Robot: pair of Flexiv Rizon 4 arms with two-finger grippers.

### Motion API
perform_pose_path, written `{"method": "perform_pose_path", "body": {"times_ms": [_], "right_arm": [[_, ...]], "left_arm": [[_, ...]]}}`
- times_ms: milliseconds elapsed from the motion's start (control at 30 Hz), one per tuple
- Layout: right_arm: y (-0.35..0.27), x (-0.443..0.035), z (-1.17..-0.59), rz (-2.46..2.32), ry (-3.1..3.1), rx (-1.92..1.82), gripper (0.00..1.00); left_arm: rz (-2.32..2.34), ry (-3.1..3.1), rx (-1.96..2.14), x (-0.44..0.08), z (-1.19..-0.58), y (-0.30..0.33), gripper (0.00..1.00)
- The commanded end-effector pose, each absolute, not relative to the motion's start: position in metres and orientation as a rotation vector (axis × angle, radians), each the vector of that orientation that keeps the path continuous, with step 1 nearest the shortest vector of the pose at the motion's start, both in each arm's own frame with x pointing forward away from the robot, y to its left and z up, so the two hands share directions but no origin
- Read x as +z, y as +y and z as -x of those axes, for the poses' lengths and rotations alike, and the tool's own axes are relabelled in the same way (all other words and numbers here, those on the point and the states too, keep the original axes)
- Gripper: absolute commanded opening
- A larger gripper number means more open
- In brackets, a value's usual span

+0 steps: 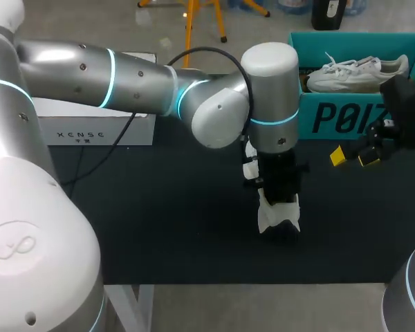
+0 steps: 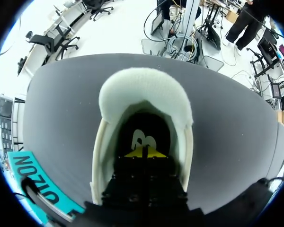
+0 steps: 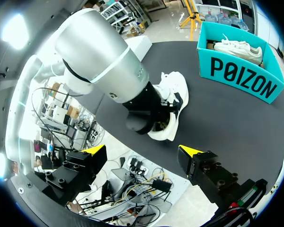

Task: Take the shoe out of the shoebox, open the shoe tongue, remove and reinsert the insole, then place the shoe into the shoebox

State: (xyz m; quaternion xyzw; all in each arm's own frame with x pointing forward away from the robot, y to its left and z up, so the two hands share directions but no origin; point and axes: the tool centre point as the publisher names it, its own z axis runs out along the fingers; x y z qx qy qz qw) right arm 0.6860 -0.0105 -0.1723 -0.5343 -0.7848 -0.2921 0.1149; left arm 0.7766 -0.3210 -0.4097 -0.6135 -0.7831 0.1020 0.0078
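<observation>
The left gripper sits inside the white shoe on the counter, fingers clenched together above the insole, while the right gripper hangs released near the shoebox at far right.

Shoe half-hidden (under left arm)

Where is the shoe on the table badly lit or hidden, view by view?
Head view: the left arm hides most of the shoe. Left wrist view: the shoe's inside is in deep shadow, its heel collar brightly lit. Right wrist view: the shoe is evenly lit against the dark table.
</observation>
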Motion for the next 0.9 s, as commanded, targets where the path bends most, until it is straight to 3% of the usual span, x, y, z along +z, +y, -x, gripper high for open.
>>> {"method": "perform_pose_path", "body": {"times_ms": [33,400,800,833,900], "right_arm": [[-0.01,-0.173,-0.686,1.569,-2.301,-0.854,1.0],[-0.01,-0.173,-0.686,1.569,-2.301,-0.854,1.0],[-0.01,-0.173,-0.686,1.569,-2.301,-0.854,1.0],[-0.01,-0.173,-0.686,1.569,-2.301,-0.854,1.0],[-0.01,-0.173,-0.686,1.569,-2.301,-0.854,1.0]], "left_arm": [[1.944,-2.473,0.294,-0.404,-0.774,-0.316,0.0],[2.041,-2.56,0.179,-0.359,-0.812,-0.31,0.0],[2.068,-2.522,0.148,-0.373,-0.835,-0.334,0.0],[2.064,-2.517,0.153,-0.374,-0.835,-0.335,0.05],[2.052,-2.517,0.154,-0.376,-0.835,-0.335,0.49]]}}
